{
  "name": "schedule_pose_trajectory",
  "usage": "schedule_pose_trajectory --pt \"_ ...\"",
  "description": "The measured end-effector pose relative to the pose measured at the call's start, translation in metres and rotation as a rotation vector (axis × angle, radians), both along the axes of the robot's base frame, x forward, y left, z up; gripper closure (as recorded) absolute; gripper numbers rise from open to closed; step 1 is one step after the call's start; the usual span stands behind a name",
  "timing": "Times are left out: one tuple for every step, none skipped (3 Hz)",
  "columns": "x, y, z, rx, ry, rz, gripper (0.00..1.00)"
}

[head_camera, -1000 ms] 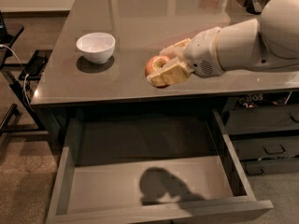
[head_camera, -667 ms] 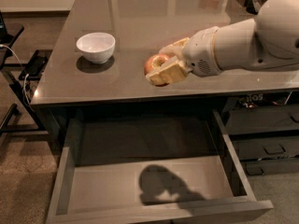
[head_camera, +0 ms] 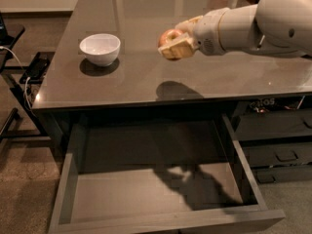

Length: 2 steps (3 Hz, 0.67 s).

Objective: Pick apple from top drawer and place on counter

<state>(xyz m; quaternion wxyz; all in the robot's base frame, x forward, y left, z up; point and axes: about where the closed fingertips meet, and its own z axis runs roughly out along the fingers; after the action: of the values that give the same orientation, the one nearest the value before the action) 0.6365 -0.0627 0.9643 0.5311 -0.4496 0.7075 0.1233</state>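
Observation:
My gripper (head_camera: pixel 174 42) is shut on the apple (head_camera: pixel 169 35), a small red and yellowish fruit held between the tan fingers (head_camera: pixel 178 49). It hangs above the middle of the counter (head_camera: pixel 146 77), casting a shadow on the glossy surface below it. The white arm reaches in from the upper right. The top drawer (head_camera: pixel 146 194) is pulled wide open below the counter's front edge, and its flat grey bottom holds nothing but the arm's shadow.
A white bowl (head_camera: pixel 100 48) stands on the counter's left part. Narrower dark drawers with handles (head_camera: pixel 282 155) sit at the right under the counter. A black stand with cables (head_camera: pixel 19 82) is at the left on the floor.
The gripper has carried the apple upward and farther over the counter, away from the surface. The drawer and bowl have not moved.

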Motion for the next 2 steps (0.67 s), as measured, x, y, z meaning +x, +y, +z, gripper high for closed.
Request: schedule_pose_trajectory --pt "0.050 -0.011 0.003 0.035 -0.022 -0.085 1.00" --pt "0.087 -0.012 -0.003 0.058 -0.017 -0.124 1.00"
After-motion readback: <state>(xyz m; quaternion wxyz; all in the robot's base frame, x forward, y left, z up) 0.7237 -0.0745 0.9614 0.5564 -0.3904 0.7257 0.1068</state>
